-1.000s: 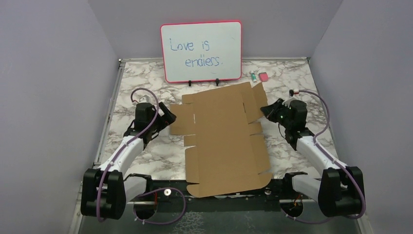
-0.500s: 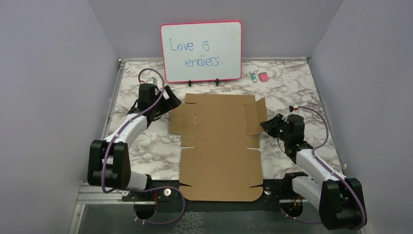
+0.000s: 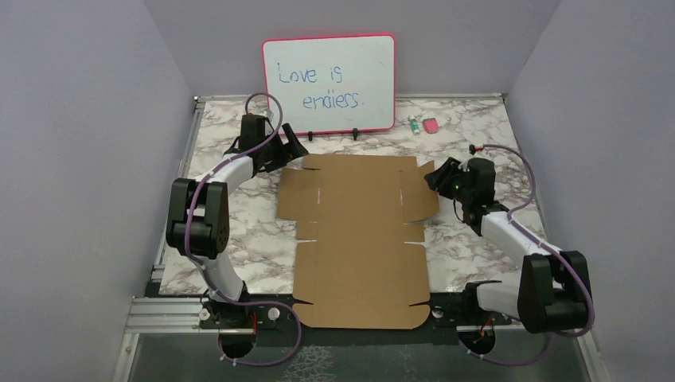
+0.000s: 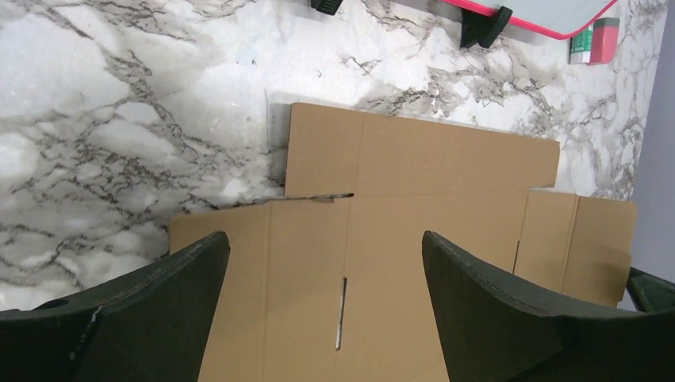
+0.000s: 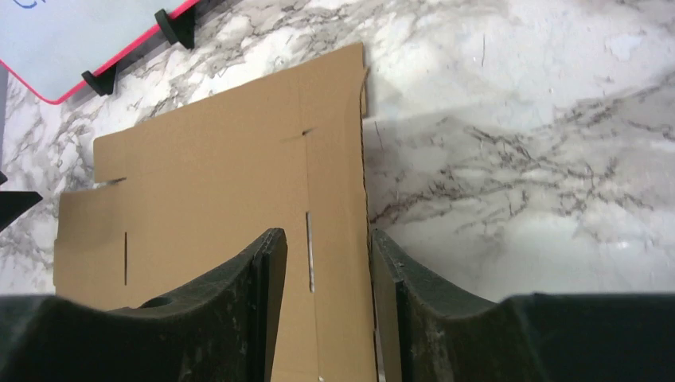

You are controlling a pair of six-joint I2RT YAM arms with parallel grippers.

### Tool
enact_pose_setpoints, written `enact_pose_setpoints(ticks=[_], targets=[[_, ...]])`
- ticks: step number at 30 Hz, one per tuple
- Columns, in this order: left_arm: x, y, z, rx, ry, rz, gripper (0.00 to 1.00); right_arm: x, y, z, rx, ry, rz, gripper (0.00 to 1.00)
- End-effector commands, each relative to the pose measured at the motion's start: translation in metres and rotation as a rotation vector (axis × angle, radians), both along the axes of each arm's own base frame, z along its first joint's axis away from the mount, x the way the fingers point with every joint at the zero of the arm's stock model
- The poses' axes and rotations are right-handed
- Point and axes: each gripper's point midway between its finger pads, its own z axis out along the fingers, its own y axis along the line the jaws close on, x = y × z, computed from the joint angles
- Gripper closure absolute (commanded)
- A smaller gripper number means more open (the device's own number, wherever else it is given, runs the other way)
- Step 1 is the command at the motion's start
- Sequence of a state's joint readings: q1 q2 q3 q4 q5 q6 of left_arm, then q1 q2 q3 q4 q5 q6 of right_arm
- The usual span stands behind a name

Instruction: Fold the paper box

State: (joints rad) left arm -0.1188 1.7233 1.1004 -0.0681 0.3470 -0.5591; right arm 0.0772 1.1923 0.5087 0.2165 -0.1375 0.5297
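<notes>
Fig.: top + wrist views. The L gripper [image 3: 290, 148] [image 4: 325, 239] is shown w/ jaws spread wide; nothing is gripped between its fingers [image 4: 159, 318]. The paper box [image 3: 358, 231] [image 4: 414, 207], an unfolded flat brown sheet w/ flaps and slots, is seen lying directly below and ahead of this gripper, its far-L corner just past the fingertips. Whether the tips touch the sheet cannot be told. The marble table [image 3: 239, 231] is exposed to the gripper's L, and the pink-framed whiteboard [image 3: 329, 82] stands further ahead on black feet. The R gripper [image 3: 434, 177] [image 5: 324, 235] is shown w/ jaws parted only narrowly, approx. half of the L spread. In the R wrist view the sheet [image 5: 207, 175] is seen beneath, w/ its R edge and one slot running up through the gap between the fingers [image 5: 239, 302]. No clamping is visible; contact btwn tips and cardboard cannot be judged. Bare marble lies to this gripper's R. A small green-white item [image 3: 414, 124] and a pink item [image 3: 431, 125] are seen well ahead of it, beside the whiteboard.
</notes>
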Motion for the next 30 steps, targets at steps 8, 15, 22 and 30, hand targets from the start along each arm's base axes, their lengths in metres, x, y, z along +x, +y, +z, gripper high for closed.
enact_pose_setpoints(ticks=[8, 15, 22, 30], targets=[[0.036, -0.014, -0.021, -0.031, 0.022, -0.077, 0.12, 0.058, -0.015, 0.037, -0.177, -0.058, 0.0, 0.39], [0.039, -0.021, -0.037, -0.046, 0.059, -0.108, 0.14, 0.064, 0.031, 0.038, -0.049, -0.048, 0.224, 0.34], [0.04, -0.039, -0.044, -0.082, 0.076, -0.164, 0.19, 0.065, 0.053, -0.001, 0.045, 0.027, 0.308, 0.33], [0.04, -0.053, -0.045, -0.135, 0.084, -0.213, 0.32, 0.059, 0.067, -0.036, 0.095, 0.095, 0.35, 0.33]])
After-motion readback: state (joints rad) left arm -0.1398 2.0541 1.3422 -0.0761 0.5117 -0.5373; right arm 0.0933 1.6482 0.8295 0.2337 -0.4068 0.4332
